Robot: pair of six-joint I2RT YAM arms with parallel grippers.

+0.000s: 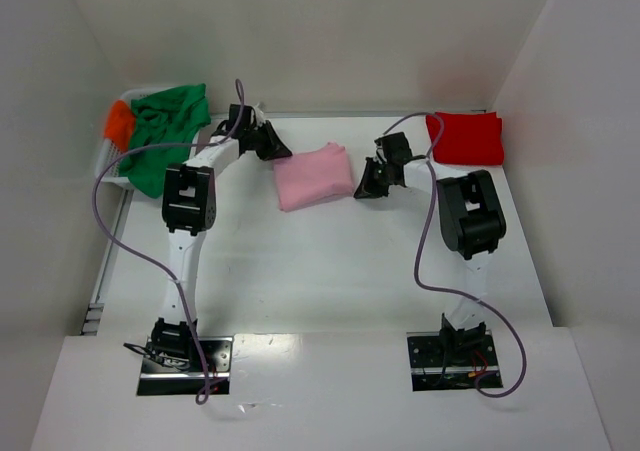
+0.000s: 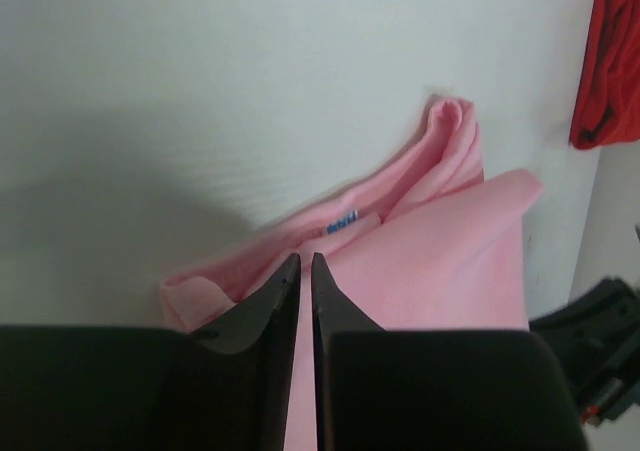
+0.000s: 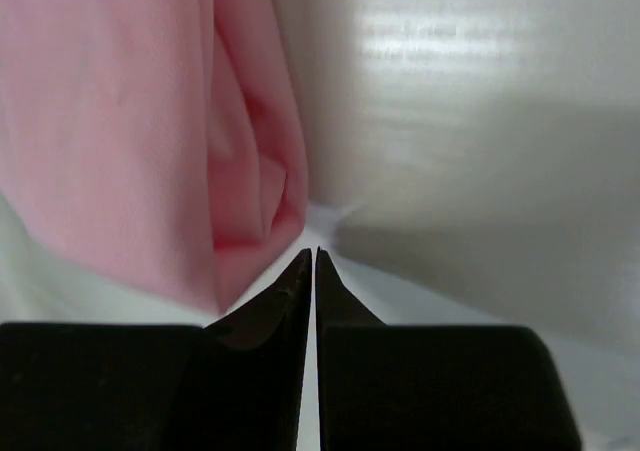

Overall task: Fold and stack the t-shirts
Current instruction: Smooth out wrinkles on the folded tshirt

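Note:
The light pink t-shirt [image 1: 315, 176] lies folded in a small rectangle at the middle back of the table. My left gripper [image 1: 282, 153] is at its left edge, jaws shut; in the left wrist view the gripper [image 2: 305, 261] hovers over the pink t-shirt [image 2: 450, 261] near its blue collar label [image 2: 342, 223]. My right gripper [image 1: 362, 188] is shut and empty at its right edge; in the right wrist view the gripper [image 3: 311, 256] sits just off a corner of the pink t-shirt [image 3: 110, 141]. The red t-shirt [image 1: 465, 136] lies folded at the back right.
The green t-shirt [image 1: 170, 119] and the orange t-shirt [image 1: 118, 123] lie crumpled in a white basket [image 1: 112, 166] at the back left. White walls close in the table at the back and both sides. The red t-shirt [image 2: 610, 61] also shows in the left wrist view.

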